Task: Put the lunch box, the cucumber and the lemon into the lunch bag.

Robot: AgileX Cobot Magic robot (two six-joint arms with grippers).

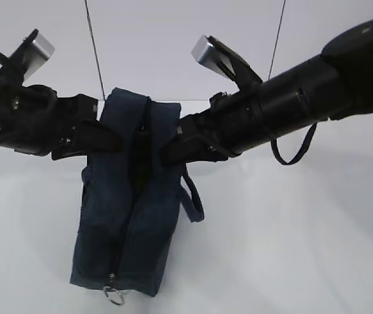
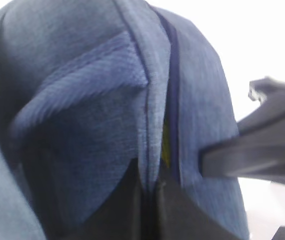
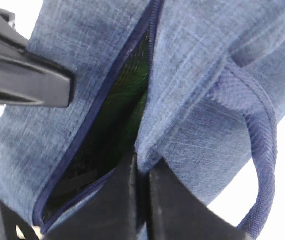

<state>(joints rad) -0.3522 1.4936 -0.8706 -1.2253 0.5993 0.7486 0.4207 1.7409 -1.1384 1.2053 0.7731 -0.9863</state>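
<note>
White tabletop, plain wall behind. The lunch bag point(image 1: 126, 209) stands mid-table toward the near edge, its zip ring at the near end. Your left gripper point(image 1: 111, 140) is clenched on the bag's left top edge, your right gripper point(image 1: 170, 152) on its right top edge; both arms reach in slanting down from the sides. Inside the slit you can see green, probably the cucumber point(image 3: 132, 82), and a yellow sliver, perhaps the lemon point(image 2: 166, 145). Lunch box not visible. Pull the edges apart evenly; keep the fabric pinched.

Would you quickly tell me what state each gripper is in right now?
Left gripper: shut on the lunch bag fabric beside the zipper.
Right gripper: shut on the lunch bag's opposite edge.
</note>
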